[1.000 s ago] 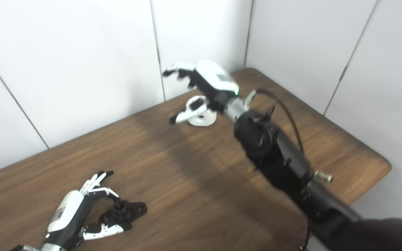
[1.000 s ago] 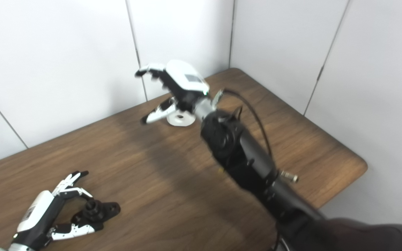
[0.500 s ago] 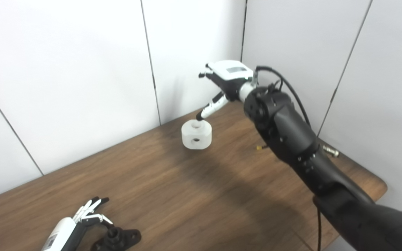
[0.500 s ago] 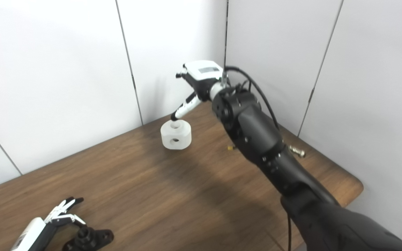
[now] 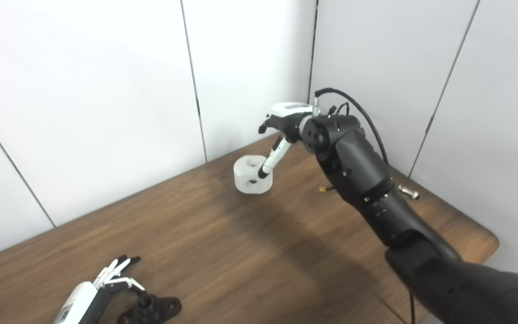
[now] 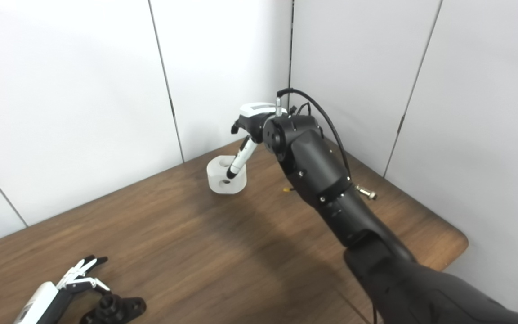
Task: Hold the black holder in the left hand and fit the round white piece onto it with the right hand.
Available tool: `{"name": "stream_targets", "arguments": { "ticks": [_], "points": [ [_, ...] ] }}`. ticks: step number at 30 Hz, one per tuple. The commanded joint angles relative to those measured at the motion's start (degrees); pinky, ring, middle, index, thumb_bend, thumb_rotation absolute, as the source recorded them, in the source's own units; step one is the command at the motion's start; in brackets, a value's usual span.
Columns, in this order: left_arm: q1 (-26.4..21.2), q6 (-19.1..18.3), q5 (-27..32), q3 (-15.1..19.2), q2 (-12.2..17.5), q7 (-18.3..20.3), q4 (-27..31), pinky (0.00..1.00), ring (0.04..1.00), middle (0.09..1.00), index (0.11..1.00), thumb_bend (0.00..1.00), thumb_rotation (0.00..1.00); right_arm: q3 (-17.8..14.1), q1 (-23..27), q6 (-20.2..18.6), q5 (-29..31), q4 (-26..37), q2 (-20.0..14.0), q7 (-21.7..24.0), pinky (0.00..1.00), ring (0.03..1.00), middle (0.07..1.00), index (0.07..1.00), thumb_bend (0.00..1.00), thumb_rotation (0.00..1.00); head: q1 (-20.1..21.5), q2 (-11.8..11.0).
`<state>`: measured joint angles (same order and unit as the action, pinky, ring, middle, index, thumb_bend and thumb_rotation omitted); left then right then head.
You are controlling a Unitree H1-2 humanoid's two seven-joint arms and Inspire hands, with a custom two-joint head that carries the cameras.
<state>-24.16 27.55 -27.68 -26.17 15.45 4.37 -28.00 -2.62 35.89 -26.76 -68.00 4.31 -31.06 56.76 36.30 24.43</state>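
Note:
The round white piece (image 5: 251, 174) stands on the wooden table (image 5: 241, 252) near the back wall, with one hole on top and one in its side. My right hand (image 5: 282, 126) hovers just above and to its right. Its thumb slants down across the piece's near right side and touches it, while the other fingers stay curled up above, apart from the piece. At the bottom left, the black holder (image 5: 152, 308) is in my left hand. My left hand (image 5: 92, 299) grips it between index finger and thumb with the other fingers stretched out, partly cut off by the picture's edge.
White wall panels (image 5: 250, 67) rise directly behind the white piece and along the table's right side. The table's rounded right corner (image 5: 488, 234) lies past my right forearm. A black cable (image 5: 358, 112) loops over the right wrist.
The view shifted a second ago. Since half a second ago, my right hand has dropped and its thumb has slid from the piece's top to its near right side. The left hand has stayed put.

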Motion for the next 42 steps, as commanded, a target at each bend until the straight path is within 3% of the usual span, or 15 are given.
{"name": "stream_targets", "arguments": {
  "ticks": [1, 3, 12, 18, 27, 31, 37, 42],
  "points": [
    [7.2, -0.9, -1.4, -0.9, 1.7, 0.2, -5.1, 1.0, 1.0, 0.941, 0.482, 0.52, 0.05, -1.4, 3.0, -0.2, -1.1, -1.8, 0.2, -2.8, 0.81, 1.0, 1.0, 0.891, 0.99, 0.49, 0.0, 0.1],
    [7.3, -0.9, -1.4, -0.9, 1.5, 0.3, -5.0, 1.0, 1.0, 0.941, 0.482, 0.52, 0.05, -1.3, 3.7, -0.2, -1.2, -4.2, 0.9, -3.9, 0.78, 0.994, 1.0, 0.899, 1.0, 0.51, -0.6, 0.2],
    [7.9, -1.2, -1.7, -0.6, 0.7, 0.2, -4.3, 1.0, 1.0, 0.937, 0.483, 0.52, 0.05, -1.4, 6.1, -0.2, -1.3, -12.7, 3.8, -7.4, 0.85, 1.0, 1.0, 0.95, 1.0, 0.43, -2.3, 0.3],
    [8.3, -0.9, -2.2, -0.4, 0.3, -0.7, -4.0, 1.0, 1.0, 0.933, 0.483, 0.52, 0.05, 1.4, 6.1, -0.1, -0.1, -15.6, 3.0, -9.3, 0.84, 0.998, 1.0, 0.957, 1.0, 0.43, -2.9, 0.6],
    [8.4, -1.1, -2.5, -0.2, 0.3, -0.2, -3.9, 1.0, 1.0, 0.942, 0.482, 0.52, 0.05, 2.3, 5.4, -0.1, 0.6, -16.5, 2.2, -11.3, 0.88, 0.995, 1.0, 0.947, 1.0, 0.43, -3.3, 1.0],
    [8.6, -1.0, -2.6, -0.1, 0.3, -0.1, -3.5, 1.0, 1.0, 0.943, 0.483, 0.52, 0.05, 2.7, 4.8, -0.1, 1.4, -16.5, 2.2, -14.4, 0.88, 0.979, 1.0, 0.915, 0.99, 0.4, -3.5, 1.3],
    [8.9, -1.3, -2.2, 0.2, 0.2, 0.7, -2.9, 1.0, 1.0, 0.946, 0.483, 0.52, 0.05, 5.6, 3.2, 0.1, 2.9, -16.2, 1.4, -20.3, 0.78, 0.928, 0.972, 0.806, 0.9, 0.35, -3.9, 1.8],
    [9.2, -1.2, -2.0, 0.2, 0.1, 1.2, -2.3, 1.0, 1.0, 0.948, 0.483, 0.52, 0.05, 7.9, 1.2, 1.0, 4.3, -16.4, 1.3, -28.0, 0.73, 0.883, 0.916, 0.724, 0.86, 0.28, -4.1, 2.0]
  ]
}}
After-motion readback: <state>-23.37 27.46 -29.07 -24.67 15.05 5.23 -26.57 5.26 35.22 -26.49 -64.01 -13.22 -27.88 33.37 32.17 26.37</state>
